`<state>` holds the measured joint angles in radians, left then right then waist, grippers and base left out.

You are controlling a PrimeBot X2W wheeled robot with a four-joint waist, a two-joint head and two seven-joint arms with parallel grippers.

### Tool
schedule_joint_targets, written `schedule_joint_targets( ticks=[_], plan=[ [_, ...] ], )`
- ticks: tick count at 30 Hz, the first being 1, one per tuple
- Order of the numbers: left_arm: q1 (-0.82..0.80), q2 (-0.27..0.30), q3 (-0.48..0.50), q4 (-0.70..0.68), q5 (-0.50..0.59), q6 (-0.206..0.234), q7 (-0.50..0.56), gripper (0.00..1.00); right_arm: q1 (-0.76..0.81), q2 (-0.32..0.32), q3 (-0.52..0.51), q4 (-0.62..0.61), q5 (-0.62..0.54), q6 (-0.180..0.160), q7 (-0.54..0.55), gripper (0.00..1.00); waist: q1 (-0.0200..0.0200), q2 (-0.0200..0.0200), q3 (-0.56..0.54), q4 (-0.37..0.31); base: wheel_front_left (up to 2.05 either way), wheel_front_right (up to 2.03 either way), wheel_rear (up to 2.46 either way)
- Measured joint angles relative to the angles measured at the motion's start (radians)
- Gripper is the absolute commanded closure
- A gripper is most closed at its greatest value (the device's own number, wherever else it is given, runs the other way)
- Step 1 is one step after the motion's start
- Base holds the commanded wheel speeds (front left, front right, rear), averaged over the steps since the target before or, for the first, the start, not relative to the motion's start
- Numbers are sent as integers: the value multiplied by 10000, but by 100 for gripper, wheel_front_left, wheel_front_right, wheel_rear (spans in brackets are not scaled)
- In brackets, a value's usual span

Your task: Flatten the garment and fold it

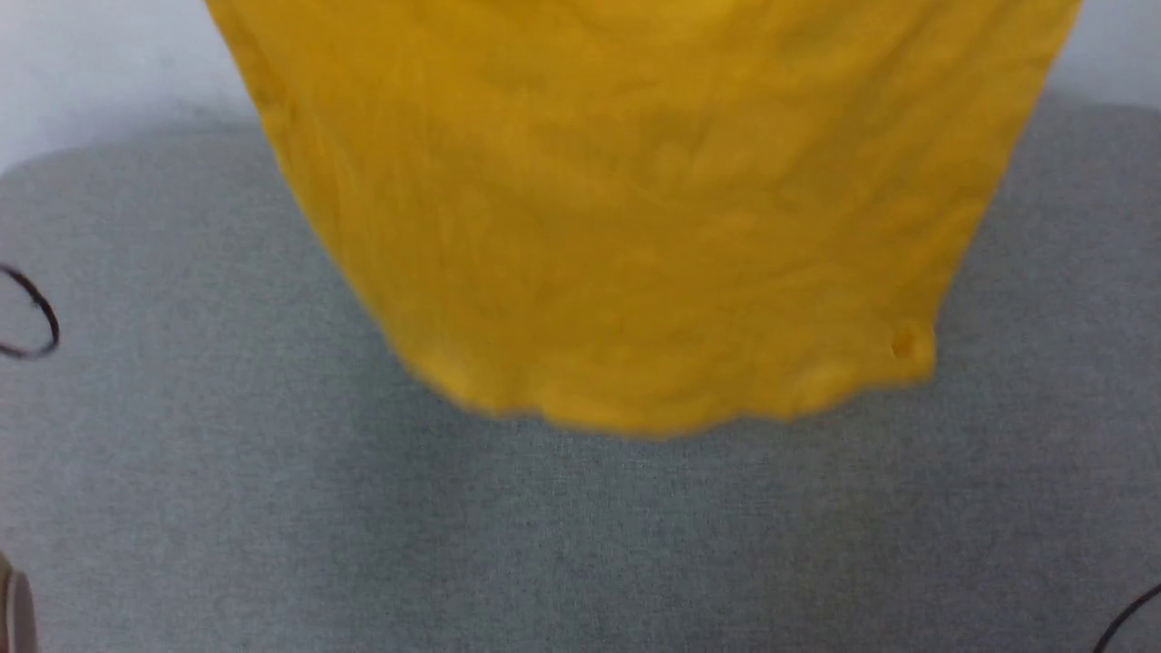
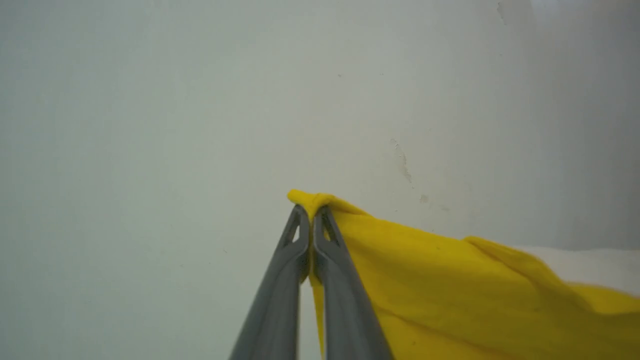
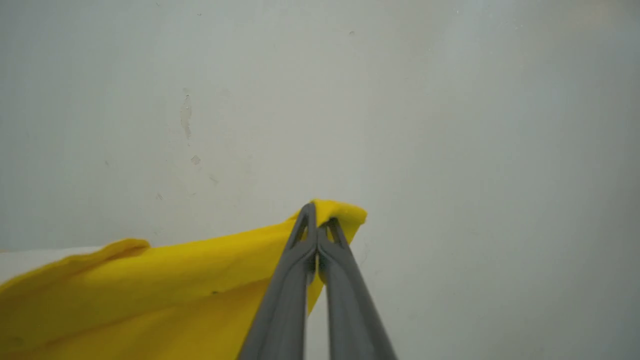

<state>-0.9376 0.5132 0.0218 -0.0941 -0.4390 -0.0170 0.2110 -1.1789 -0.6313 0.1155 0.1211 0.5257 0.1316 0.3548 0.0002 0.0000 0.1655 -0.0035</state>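
Observation:
The garment (image 1: 635, 209) is a plain bright yellow sheet of fabric hanging in the air above the grey cloth-covered table (image 1: 580, 544); its lower hem floats over the table's middle. My left gripper (image 2: 311, 212) is shut on one yellow corner of the garment (image 2: 450, 295), which trails off to the right and down in the left wrist view. In the right wrist view my right gripper (image 3: 317, 217) is shut on another corner, the garment (image 3: 150, 290) stretching away to the left. Both grippers face a pale wall.
A pale wall (image 2: 200, 100) with small marks stands behind the table. A thin black cable loop (image 1: 32, 317) lies at the table's left edge, and another black cable (image 1: 1129, 621) shows at the lower right corner.

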Motion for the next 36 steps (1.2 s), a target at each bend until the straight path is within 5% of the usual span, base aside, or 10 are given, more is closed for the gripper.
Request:
schedule_joint_targets(
  ticks=[11,19,27,36],
  plan=[
    [-4004,-201,-621,3158,376,-267,-1168,100,-3580,445,794,3116,-1127,0,-1323,100,2,0,2068,-62,0,0,0],
    [-5529,-616,-729,4955,571,-265,-2571,100,-4677,1124,1252,4792,-1743,0,-2278,100,1,0,3346,-34,0,0,0],
    [-5056,-821,-1014,6169,625,-366,-3325,100,-4021,1373,1848,5574,-1578,0,-2920,100,0,0,3841,95,0,0,0],
    [-1452,-846,-1377,6650,625,-510,-3733,100,-796,1363,2514,5570,-562,2,-3083,100,-3,0,2930,143,0,0,0]
  ],
)
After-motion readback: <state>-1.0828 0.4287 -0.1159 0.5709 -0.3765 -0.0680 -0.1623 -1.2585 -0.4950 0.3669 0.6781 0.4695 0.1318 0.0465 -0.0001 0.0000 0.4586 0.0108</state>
